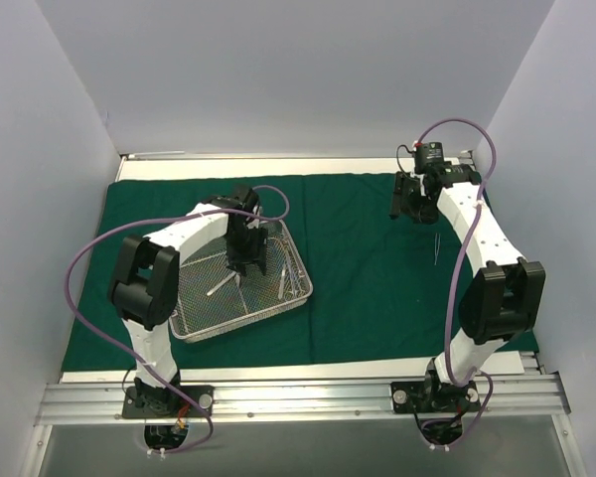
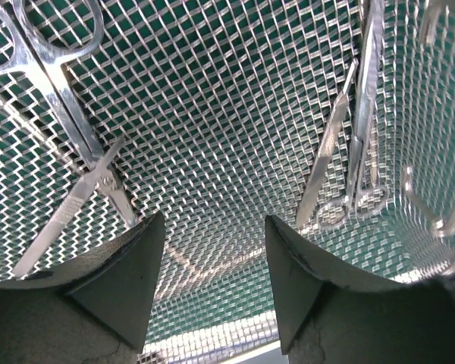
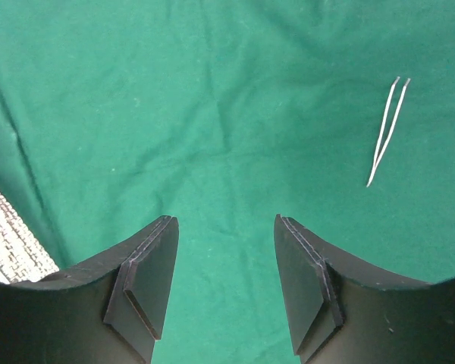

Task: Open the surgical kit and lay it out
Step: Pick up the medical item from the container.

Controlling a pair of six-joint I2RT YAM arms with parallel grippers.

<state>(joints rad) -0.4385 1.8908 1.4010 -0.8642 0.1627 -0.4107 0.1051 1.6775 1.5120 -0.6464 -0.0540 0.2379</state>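
Covering the worktop, the dark green cloth lies spread flat, with the wire-mesh tray on its left half. The left fingers hang parted and empty inside the tray, between scissors and other slim instruments. The right fingers, likewise parted and empty, hover over bare cloth near the tweezers.

drape: dark green woven cloth, matt, lightly creased
wire-mesh tray: bare silver metal mesh, bright and glossy
scissors: polished metal, smooth, mirror-like
tweezers: thin shiny metal
left end effector: matt black, faintly grainy, plastic-looking
right end effector: matt black, smooth dull faces
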